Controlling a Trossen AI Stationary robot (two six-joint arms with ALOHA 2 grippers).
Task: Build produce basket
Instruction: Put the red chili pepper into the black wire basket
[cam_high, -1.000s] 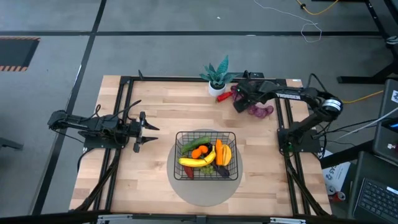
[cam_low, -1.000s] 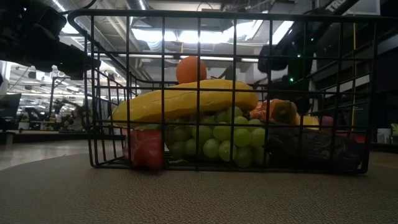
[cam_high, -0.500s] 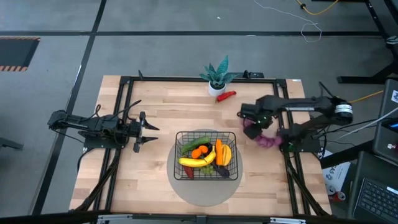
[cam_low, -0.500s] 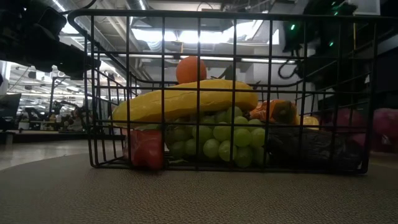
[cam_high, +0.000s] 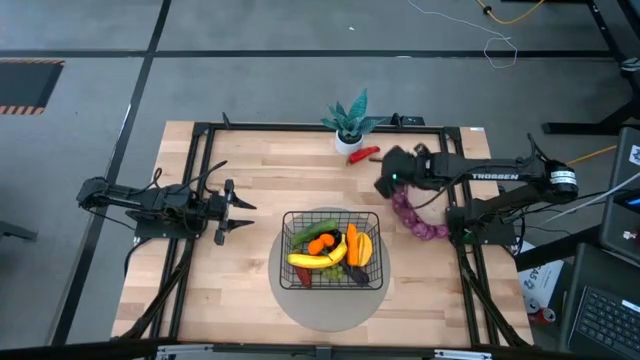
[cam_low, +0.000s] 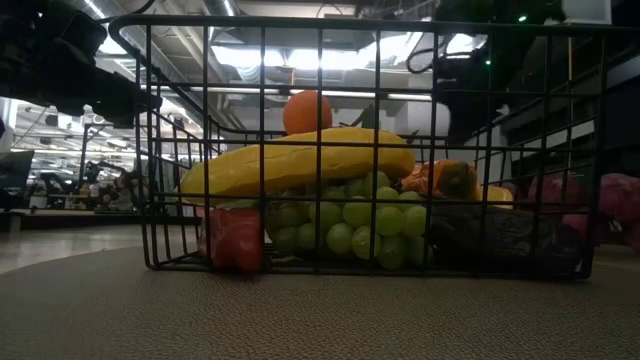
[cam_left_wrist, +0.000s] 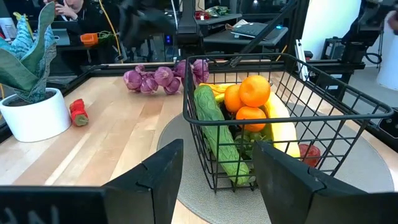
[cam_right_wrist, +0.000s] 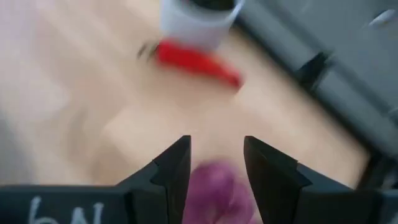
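I am holding my right gripper (cam_high: 388, 183) over the light wooden table (cam_high: 250, 170), right of the middle of the high view. Its two dark fingers (cam_right_wrist: 174, 167) are squeezing one end of the long purple lumpy string (cam_high: 415, 216). In my right wrist view a purple lump (cam_right_wrist: 217, 186) is sitting right between those fingers. The rest of the string is trailing down and to the right across the table, toward the black frame rail at the right side.

The square black wire basket (cam_high: 332, 250) is sitting on a round grey disc (cam_high: 325, 300) in the lower middle of the high view. It is holding a yellow banana (cam_high: 315, 257), a green cucumber (cam_high: 313, 231), small oranges (cam_high: 322, 242), an orange carrot (cam_high: 352, 243) and green grapes (cam_low: 350, 225).

A small red pepper (cam_high: 365, 154) is lying near the top of the table, just beside the green plant in a white pot (cam_high: 348, 124).

My left gripper (cam_high: 240, 206) is waiting at the left side of the high view, its fingers spread apart and holding nothing.
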